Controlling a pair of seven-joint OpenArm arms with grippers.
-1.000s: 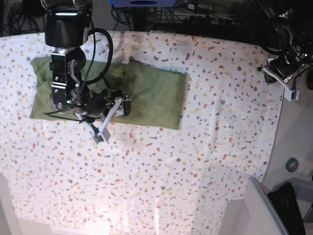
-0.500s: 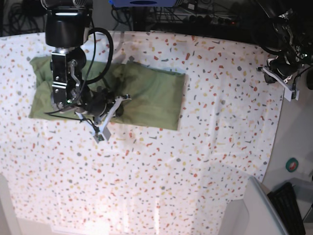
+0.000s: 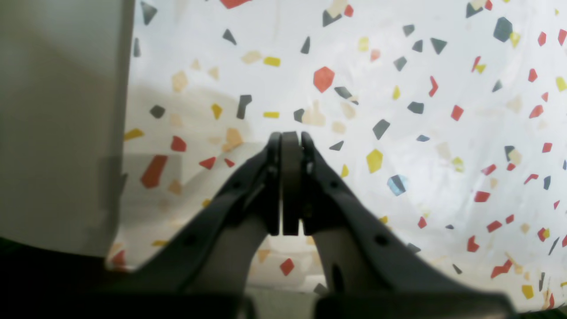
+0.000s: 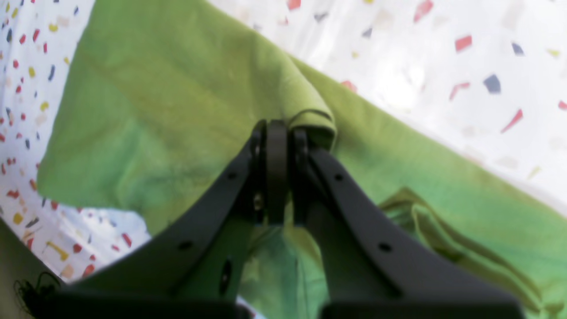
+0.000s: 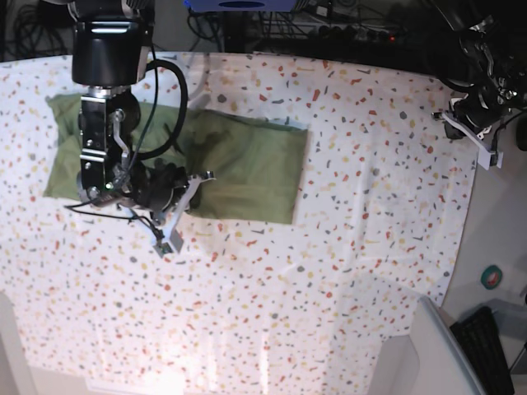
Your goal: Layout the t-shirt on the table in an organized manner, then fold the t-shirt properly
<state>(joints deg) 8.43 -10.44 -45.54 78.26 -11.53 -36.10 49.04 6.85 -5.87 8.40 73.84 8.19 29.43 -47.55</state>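
Note:
The olive-green t-shirt [image 5: 247, 169] lies folded into a rough rectangle on the speckled table [image 5: 329, 271], at the back left in the base view. My right gripper [image 5: 188, 191] sits at the shirt's front edge. In the right wrist view the right gripper [image 4: 277, 128] is shut, and a raised fold of the t-shirt [image 4: 305, 117] runs up to its tips and looks pinched there. My left gripper [image 5: 473, 136] hangs at the table's far right edge, away from the shirt. The left wrist view has the left gripper [image 3: 290, 135] shut on nothing above the table [image 3: 398, 88].
Cables and dark equipment [image 5: 313, 25] line the back edge. A plain grey-white surface [image 3: 62, 124] borders the cover beside my left gripper. Off the table's right side are a small round green object [image 5: 492, 277] and a dark keyboard [image 5: 490, 346].
My right gripper went from open to shut at the shirt's front edge. The shirt has slid slightly left and lies flatter. The left arm has not moved.

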